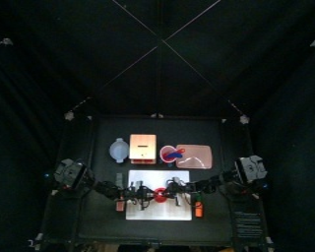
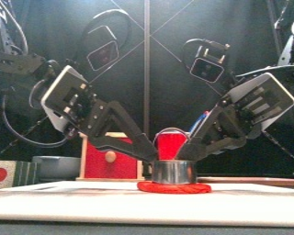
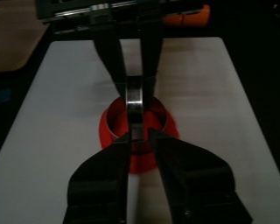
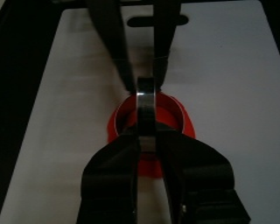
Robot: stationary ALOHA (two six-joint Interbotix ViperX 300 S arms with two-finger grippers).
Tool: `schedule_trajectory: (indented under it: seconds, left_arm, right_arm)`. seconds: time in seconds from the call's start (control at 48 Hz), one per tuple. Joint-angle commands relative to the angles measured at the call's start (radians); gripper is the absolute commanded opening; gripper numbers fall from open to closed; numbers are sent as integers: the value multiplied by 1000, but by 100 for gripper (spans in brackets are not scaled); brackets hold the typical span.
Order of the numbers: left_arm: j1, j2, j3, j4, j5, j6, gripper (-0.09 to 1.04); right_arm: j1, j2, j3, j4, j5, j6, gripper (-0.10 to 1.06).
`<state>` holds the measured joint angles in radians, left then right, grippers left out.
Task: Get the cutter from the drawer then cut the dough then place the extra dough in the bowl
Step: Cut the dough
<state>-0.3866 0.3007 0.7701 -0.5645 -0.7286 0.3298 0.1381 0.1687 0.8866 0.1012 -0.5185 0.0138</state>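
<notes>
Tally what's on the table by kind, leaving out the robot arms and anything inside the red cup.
White cutting board: 1
Red dough: 1
Metal cutter: 1
Wooden box: 1
Blue-grey bowl: 1
Pink tray: 1
Red cup: 1
Small items beside the board: 4
Total: 11

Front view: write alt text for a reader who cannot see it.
Two black arms slant down from either side, the left hand and right hand both clamped on a round metal cutter standing on red dough on a white board.

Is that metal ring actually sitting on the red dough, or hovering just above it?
Touching. The front view shows the round metal cutter standing pressed into the red dough, with no gap between them.
</notes>
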Motion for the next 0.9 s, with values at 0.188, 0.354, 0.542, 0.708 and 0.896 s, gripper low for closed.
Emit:
schedule_trajectory:
  seconds: [0.188, 0.354, 0.542, 0.708, 0.896]
  left_arm:
    - [-32, -95, -21, 0, -48, 52, 78]
    - [-26, -130, 2, -21, -54, 92, 78]
    - [-26, -152, 54, -121, -60, 120, 78]
    - [-26, -138, 87, -212, -98, 127, 76]
    - [-25, -71, 49, -232, -103, 129, 70]
  right_arm:
    - [-38, -61, -71, -28, 107, 6, 67]
    - [-20, -83, -89, -46, 144, 9, 68]
    - [5, -107, -112, -51, 199, 8, 69]
    - [0, -109, -152, -54, 321, 2, 69]
    - [2, -112, -218, -141, 480, 14, 69]
